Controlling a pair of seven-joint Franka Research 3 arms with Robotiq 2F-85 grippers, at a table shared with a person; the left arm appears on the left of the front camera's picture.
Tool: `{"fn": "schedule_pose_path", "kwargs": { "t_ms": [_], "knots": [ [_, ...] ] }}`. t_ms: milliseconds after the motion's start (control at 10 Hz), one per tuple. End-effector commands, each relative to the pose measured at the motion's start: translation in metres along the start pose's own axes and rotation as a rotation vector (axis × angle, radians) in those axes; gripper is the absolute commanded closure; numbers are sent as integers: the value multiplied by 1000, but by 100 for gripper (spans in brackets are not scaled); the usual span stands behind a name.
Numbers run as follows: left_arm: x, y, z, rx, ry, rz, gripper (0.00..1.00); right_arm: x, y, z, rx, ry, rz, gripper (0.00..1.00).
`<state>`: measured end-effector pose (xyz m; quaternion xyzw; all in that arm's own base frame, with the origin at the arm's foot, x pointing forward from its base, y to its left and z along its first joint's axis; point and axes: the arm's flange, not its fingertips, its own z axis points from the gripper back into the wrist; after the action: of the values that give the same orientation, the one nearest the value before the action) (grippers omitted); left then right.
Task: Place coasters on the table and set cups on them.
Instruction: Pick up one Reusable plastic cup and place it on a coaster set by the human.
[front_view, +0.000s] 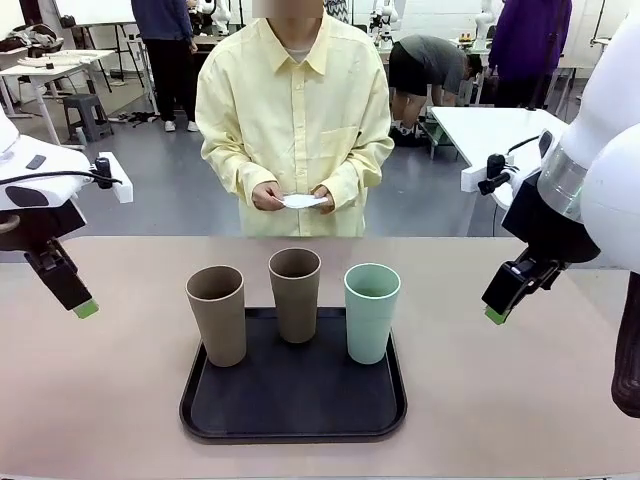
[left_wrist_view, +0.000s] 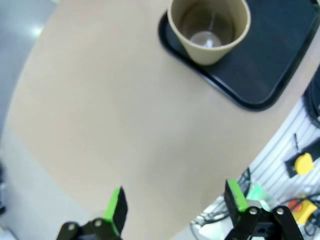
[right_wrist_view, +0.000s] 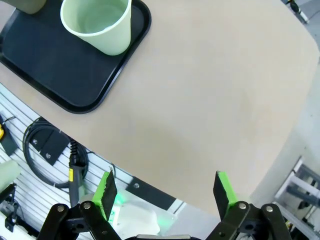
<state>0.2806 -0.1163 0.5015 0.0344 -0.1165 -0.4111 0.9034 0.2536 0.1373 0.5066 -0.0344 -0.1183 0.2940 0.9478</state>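
Three cups stand upright on a black tray (front_view: 293, 400): a brown cup (front_view: 217, 313) at the left, a second brown cup (front_view: 296, 293) in the middle and a mint green cup (front_view: 372, 311) at the right. Across the table (front_view: 500, 400), a person holds the white coasters (front_view: 303, 201) in both hands at waist height. My left gripper (front_view: 84, 307) hovers open left of the tray; its wrist view shows the left brown cup (left_wrist_view: 209, 27) beyond the gripper (left_wrist_view: 177, 205). My right gripper (front_view: 496, 314) hovers open to the right, with the mint green cup (right_wrist_view: 97, 22) ahead of the gripper (right_wrist_view: 165, 192).
Bare beige tabletop (left_wrist_view: 115, 100) stretches to both sides of the tray (right_wrist_view: 55, 65) and in front of the person. A white table (front_view: 490, 130) and other people are farther back, off the shared table.
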Motion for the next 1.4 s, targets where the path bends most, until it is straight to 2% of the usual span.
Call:
{"fn": "schedule_pose_path", "kwargs": {
  "t_ms": [0,100,200,300,400,500,600,800,1000,1300],
  "knots": [
    [0,5,-1,-5,-9,-12,0,3,-2,-5,9,8,15,0],
    [0,0,0,0,0,0,0,0,0,0,0,0,0,0],
    [6,17,3,-47,-57,61,0,10,-19,-1,99,-4,-113,0],
    [9,41,4,-201,-149,136,0,15,-45,-5,270,-43,-180,0],
    [8,56,1,-329,-227,179,0,11,-73,-11,493,-127,-272,0],
    [-1,68,-8,-466,-315,219,0,-3,-88,-16,638,-156,-296,0],
    [-12,95,-14,-655,-418,262,0,-18,-113,-28,882,-260,-328,0],
    [-48,110,-29,-851,-559,400,0,-54,-142,-42,1123,-342,-344,0],
    [-94,136,-37,-894,-630,572,0,-86,-161,-51,1204,-377,-369,0],
    [-140,156,-45,-921,-556,686,0,-125,-171,-64,1229,-352,-413,0]
  ]
}}
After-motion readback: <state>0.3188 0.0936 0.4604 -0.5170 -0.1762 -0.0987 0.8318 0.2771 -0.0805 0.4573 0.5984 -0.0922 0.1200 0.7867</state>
